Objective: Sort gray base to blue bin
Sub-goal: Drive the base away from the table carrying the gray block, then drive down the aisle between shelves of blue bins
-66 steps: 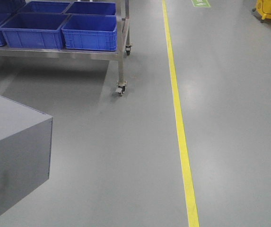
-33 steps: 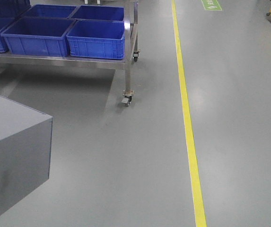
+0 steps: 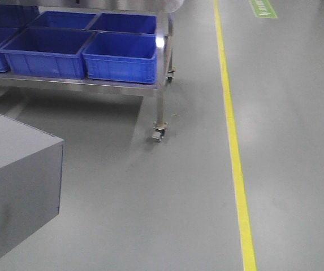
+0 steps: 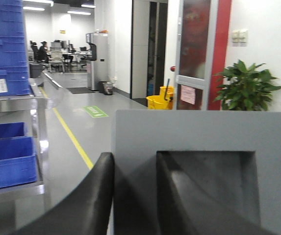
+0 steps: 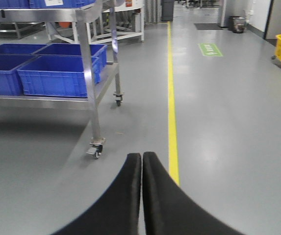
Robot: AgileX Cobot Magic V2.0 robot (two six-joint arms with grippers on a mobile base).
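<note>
**Left gripper** [image 4: 134, 160]: seen low in the left wrist view, held level. The black fingers [image 4: 89, 205] are closed on the gray base [image 4: 199, 132]. One finger is set outside its left edge and one inside the square recess, with the wall pinched between them. The base is held clear of the floor [image 3: 150, 214] and fills the lower left of the front view.

**Right gripper** [image 5: 141, 159]: held level above the floor, fingers pressed together, nothing gripped.

**Yellow line** [image 3: 235, 152]: painted on the floor, right of centre.

**Cart** [image 3: 160, 84]: steel, on casters [image 3: 158, 135], upper left of the front view.

**Blue bin** [image 3: 122, 56]: set at the right end of the cart's lower shelf, well apart from the base. Like bins [image 3: 43, 53] are ranged beside and behind it.
</note>
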